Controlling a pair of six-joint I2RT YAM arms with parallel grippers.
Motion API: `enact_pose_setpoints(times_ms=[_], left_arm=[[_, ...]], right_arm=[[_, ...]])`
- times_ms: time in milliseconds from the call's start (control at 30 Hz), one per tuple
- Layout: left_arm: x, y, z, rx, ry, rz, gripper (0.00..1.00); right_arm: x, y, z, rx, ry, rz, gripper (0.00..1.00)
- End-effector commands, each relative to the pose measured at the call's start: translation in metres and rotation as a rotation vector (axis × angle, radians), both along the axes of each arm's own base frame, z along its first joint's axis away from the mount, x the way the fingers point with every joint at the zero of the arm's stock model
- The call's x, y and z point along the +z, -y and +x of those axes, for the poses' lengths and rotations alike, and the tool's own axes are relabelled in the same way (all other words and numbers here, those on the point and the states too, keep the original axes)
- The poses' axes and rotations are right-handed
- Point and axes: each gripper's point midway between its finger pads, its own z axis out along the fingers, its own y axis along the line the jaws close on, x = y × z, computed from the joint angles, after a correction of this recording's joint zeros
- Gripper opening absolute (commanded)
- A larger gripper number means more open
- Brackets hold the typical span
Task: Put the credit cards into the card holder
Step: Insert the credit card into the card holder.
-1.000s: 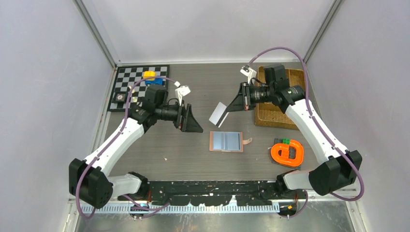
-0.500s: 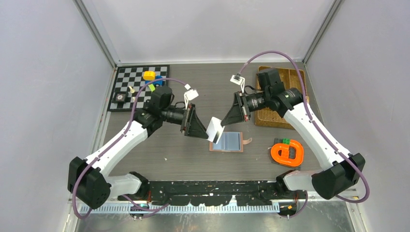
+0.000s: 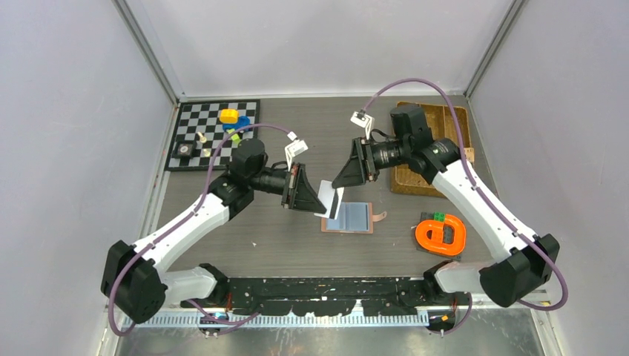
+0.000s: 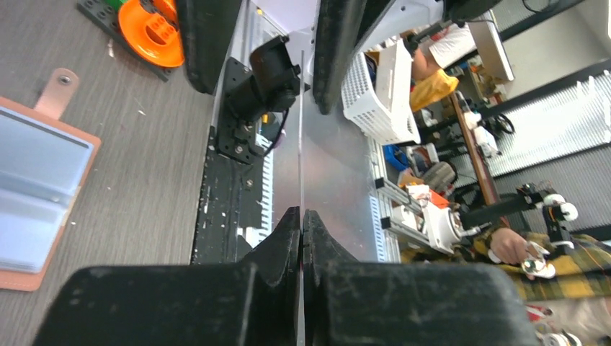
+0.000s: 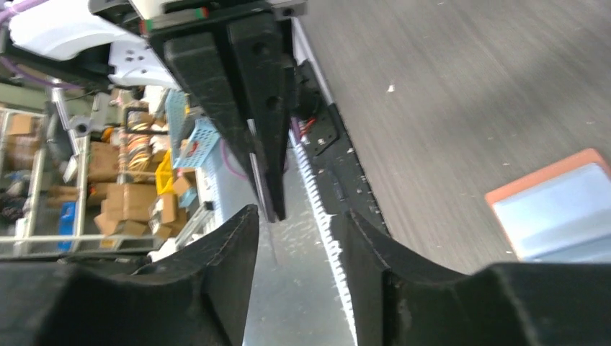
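Note:
One pale credit card (image 3: 331,199) hangs in the air over the left edge of the card holder (image 3: 354,217), a salmon-pink wallet lying open on the table. My left gripper (image 3: 320,206) is shut on the card's left side. In the left wrist view the card (image 4: 300,130) shows edge-on as a thin line running up from the pinched fingertips (image 4: 302,216). My right gripper (image 3: 337,182) faces it from the right, open, fingers either side of the card without pinching it. The right wrist view shows its spread fingertips (image 5: 299,223), the left gripper's fingers (image 5: 252,94) beyond, and the card holder (image 5: 562,209).
A woven wicker tray (image 3: 412,182) lies at the back right under the right arm. An orange ring-shaped object (image 3: 441,235) sits on a dark plate at the front right. A chessboard (image 3: 208,133) with small pieces lies at the back left.
Both grippers came together over the card holder's left edge. The left gripper closed on the card that the right gripper carried there, and the right gripper opened.

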Motion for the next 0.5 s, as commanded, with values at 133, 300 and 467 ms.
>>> enact_pose_setpoints(times_ms=[133, 300, 467], left_arm=[[0.024, -0.006, 0.022, 0.218, 0.170, -0.066, 0.00], [0.021, -0.007, 0.026, 0.241, 0.166, -0.056, 0.00], [0.014, -0.009, 0.036, 0.295, 0.157, -0.022, 0.00]], right_arm=[[0.020, -0.007, 0.033, -0.270, 0.067, 0.141, 0.62], [0.014, -0.014, 0.028, -0.253, -0.003, 0.216, 0.68], [0.011, -0.025, 0.016, -0.193, -0.052, 0.248, 0.55]])
